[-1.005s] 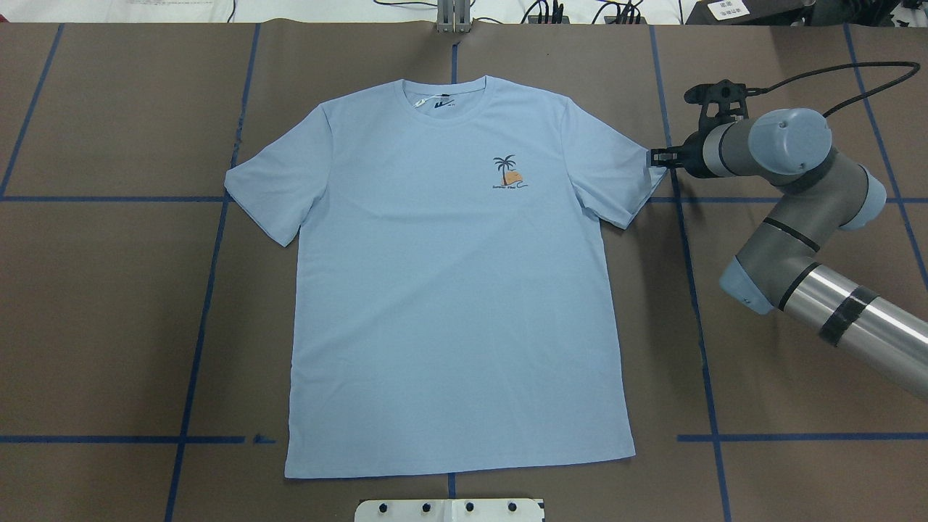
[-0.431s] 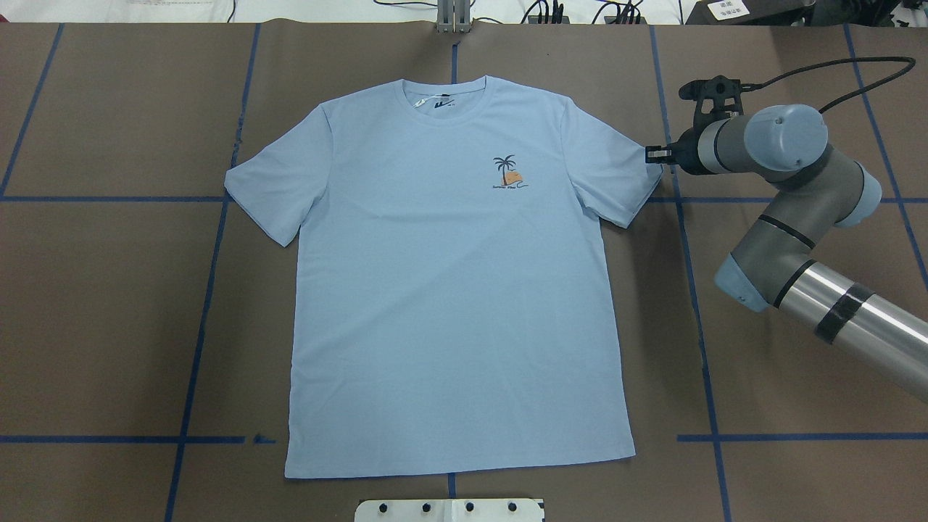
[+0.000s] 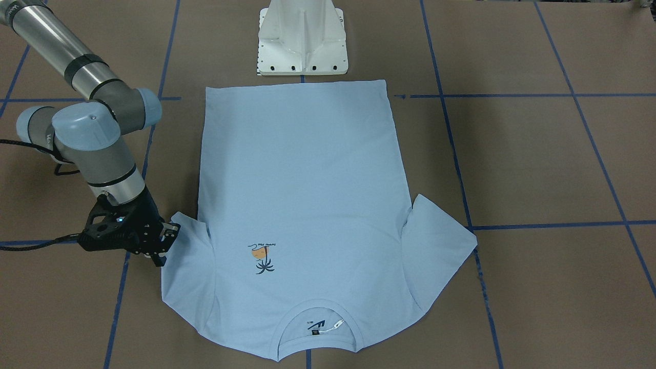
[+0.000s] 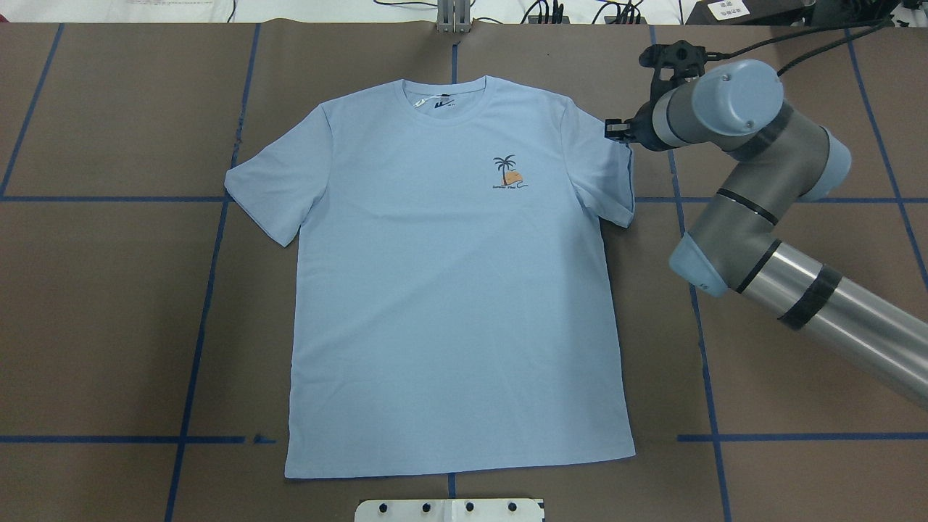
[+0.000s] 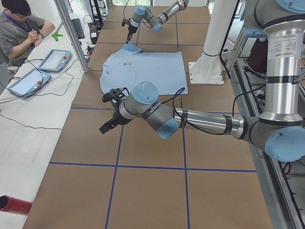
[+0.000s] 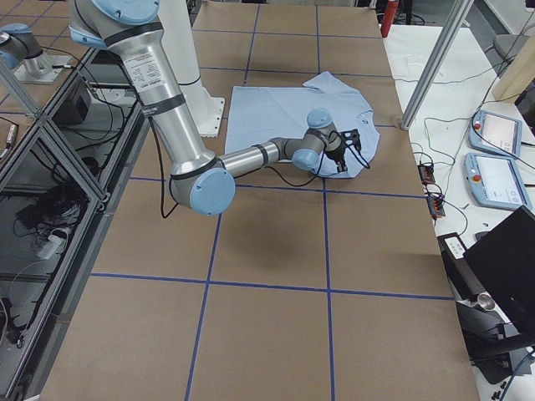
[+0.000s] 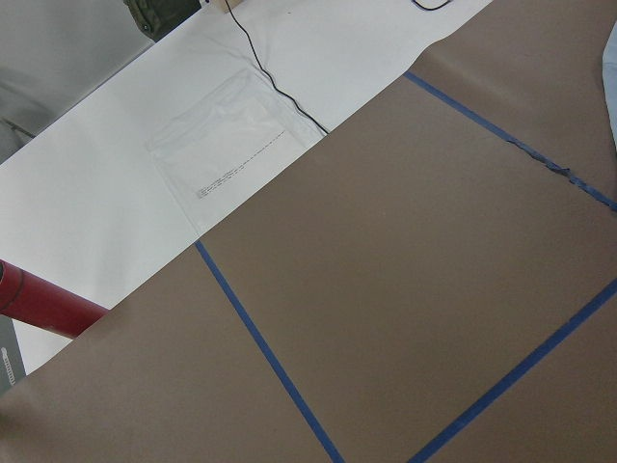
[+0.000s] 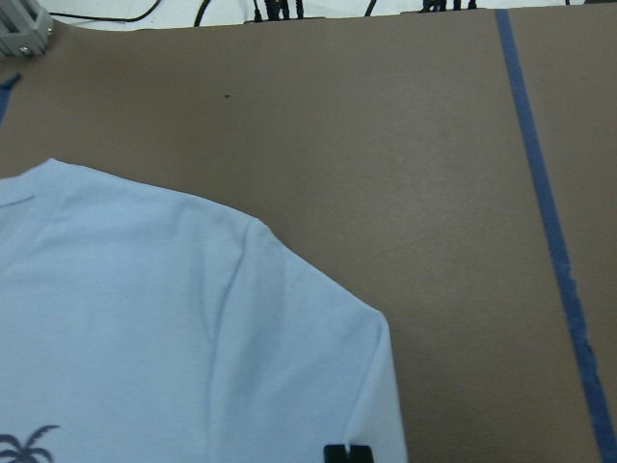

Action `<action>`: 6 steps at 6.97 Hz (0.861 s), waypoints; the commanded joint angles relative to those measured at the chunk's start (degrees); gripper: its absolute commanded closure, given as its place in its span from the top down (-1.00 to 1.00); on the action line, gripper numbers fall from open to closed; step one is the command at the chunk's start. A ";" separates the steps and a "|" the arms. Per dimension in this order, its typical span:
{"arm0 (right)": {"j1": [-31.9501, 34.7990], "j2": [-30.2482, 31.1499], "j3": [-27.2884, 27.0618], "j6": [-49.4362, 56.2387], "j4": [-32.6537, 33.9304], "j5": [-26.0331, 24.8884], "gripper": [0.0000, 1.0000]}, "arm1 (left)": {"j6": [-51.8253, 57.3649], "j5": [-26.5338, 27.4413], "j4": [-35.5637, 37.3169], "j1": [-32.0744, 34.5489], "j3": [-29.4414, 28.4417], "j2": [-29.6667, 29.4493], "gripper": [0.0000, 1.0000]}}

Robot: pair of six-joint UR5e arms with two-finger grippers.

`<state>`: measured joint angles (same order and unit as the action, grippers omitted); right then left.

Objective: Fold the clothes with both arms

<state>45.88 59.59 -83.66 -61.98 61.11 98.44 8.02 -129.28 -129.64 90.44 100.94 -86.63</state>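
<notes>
Light blue T-shirt [image 4: 449,290] lies flat mid-frame on brown surface [image 4: 109,326], collar at top. Right gripper [image 4: 615,132], upper right, jaws clenched on sleeve [image 4: 616,177] edge, prob. to fold it inward. Left gripper [image 5: 104,128] hangs off-cloth; jaws: can't tell.

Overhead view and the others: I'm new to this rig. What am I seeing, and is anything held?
Two robot arms work at a brown table. A light blue T-shirt lies spread out, print up. Overhead looks from behind the robot; front-facing faces it, so sides swap; two side views look along the table; each wrist has a camera. The right gripper pinches one sleeve's tip. The left gripper hangs over bare table, off the shirt; open or shut, I cannot tell.
</notes>
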 commanded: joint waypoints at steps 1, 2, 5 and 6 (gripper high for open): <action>-5.78 -8.83 -0.89 -7.51 12.56 -7.19 -1.00 | -0.02 -0.01 0.00 0.00 -0.22 -0.03 1.00; -8.50 -11.05 -0.46 -10.07 14.28 -9.47 -1.00 | -0.02 -0.01 0.00 0.00 -0.04 -0.03 1.00; -12.82 -12.04 1.39 -9.74 13.77 -16.08 0.32 | 0.07 -0.01 0.00 0.00 -0.22 -0.03 1.00; -13.44 -12.30 2.26 -9.13 13.77 -18.53 0.99 | -0.02 -1.40 0.09 -0.09 -0.39 -0.12 1.00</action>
<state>33.52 47.58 -82.31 -71.66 74.91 82.57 8.04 -129.61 -129.62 90.42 100.70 -86.69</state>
